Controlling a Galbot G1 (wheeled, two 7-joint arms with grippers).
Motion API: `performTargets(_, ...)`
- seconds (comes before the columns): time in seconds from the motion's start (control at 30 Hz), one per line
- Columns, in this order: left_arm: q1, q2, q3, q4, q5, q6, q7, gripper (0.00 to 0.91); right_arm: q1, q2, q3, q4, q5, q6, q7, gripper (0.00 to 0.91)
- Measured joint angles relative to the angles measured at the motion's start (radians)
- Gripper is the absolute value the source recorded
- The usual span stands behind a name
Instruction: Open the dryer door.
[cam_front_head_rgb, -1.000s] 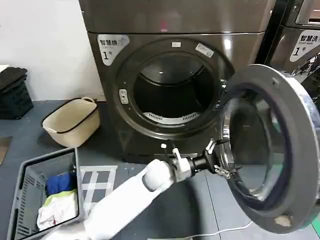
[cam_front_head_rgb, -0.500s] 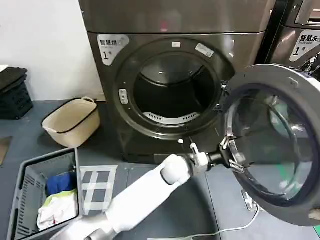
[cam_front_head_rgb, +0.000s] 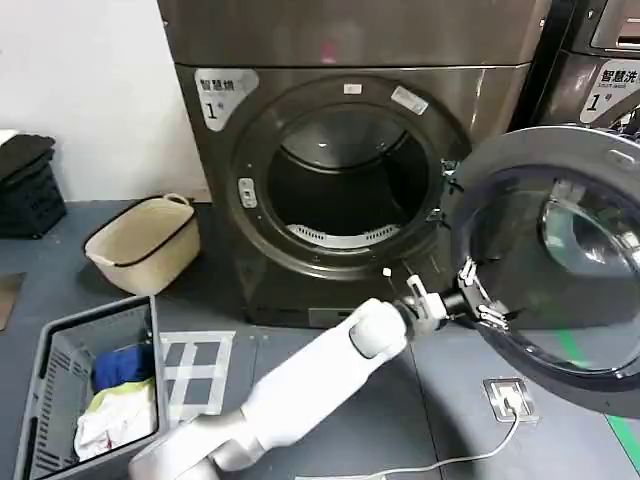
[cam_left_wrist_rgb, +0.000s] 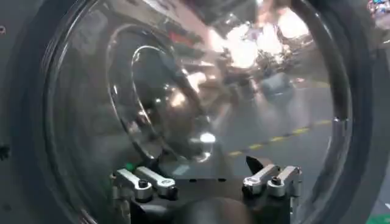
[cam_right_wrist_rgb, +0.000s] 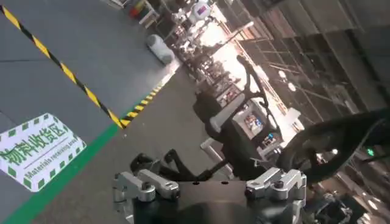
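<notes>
Beside the empty drum (cam_front_head_rgb: 340, 185), the left hand (cam_front_head_rgb: 478, 305), fingers spread, touches the swung-open dryer door (cam_front_head_rgb: 560, 250).

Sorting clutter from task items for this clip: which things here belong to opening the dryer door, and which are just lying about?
Part of the job:
- dryer door, swung wide open
- left gripper, at the door's inner rim
- dryer, drum exposed

Just lying about:
- beige basket
- grey laundry crate with clothes
- second machine
- floor socket

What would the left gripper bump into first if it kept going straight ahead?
Most likely the dryer door: the left gripper points right at its inner side, at the dark glass bowl, already very close.
</notes>
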Motion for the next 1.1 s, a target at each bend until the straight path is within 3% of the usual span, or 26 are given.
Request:
performTargets(0.33, -0.028, 0.000, 0.004, 0.058, 0.001, 0.016, -0.008, 0.907, 0.000, -0.001, -0.002, 0.005, 0.000, 0.002, -0.002, 0.907)
performTargets(0.67, -0.004, 0.000, 0.005, 0.011, -0.020, 0.052, 0.029, 0.907, 0.001, -0.020, 0.000, 0.001, 0.005, 0.000, -0.006, 0.907)
performTargets(0.97, 0.078, 0.009, -0.007, -0.231, -0.079, 0.172, 0.064, 0.907, 0.009, -0.040, -0.002, -0.001, 0.009, 0.001, -0.012, 0.907)
performTargets(1.1, 0.121, 0.136, -0.012, -0.383, -0.125, 0.240, 0.028, 0.907, 0.012, -0.049, -0.009, -0.002, 0.009, 0.000, -0.014, 0.907)
